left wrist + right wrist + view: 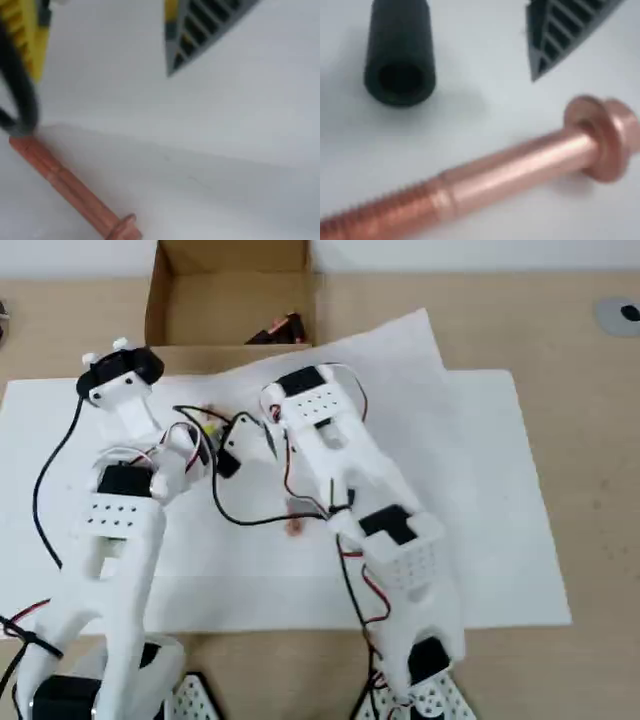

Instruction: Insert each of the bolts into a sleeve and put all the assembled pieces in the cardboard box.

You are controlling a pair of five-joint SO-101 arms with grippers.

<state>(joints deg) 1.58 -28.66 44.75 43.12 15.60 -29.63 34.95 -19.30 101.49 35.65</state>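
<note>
A copper bolt (520, 170) lies flat on the white paper close under my right gripper (247, 445), with a black sleeve (400, 55) beside it, its open end facing the camera. One dark ribbed fingertip (560, 35) hangs above the bolt's head, and nothing is held. My left gripper (100, 70) is open, its yellow fingers (27, 40) spread wide above the paper. A copper bolt (70, 185) lies just below them, its tip against a black cable. Both grippers meet near the paper's middle, below the cardboard box (165, 300). Another coppery piece (293, 527) lies by the right arm.
The box stands at the table's far edge, with a dark assembled piece (275, 332) in its near right corner. White paper (480, 490) covers most of the table. Black and red cables (240, 515) trail across it between the arms.
</note>
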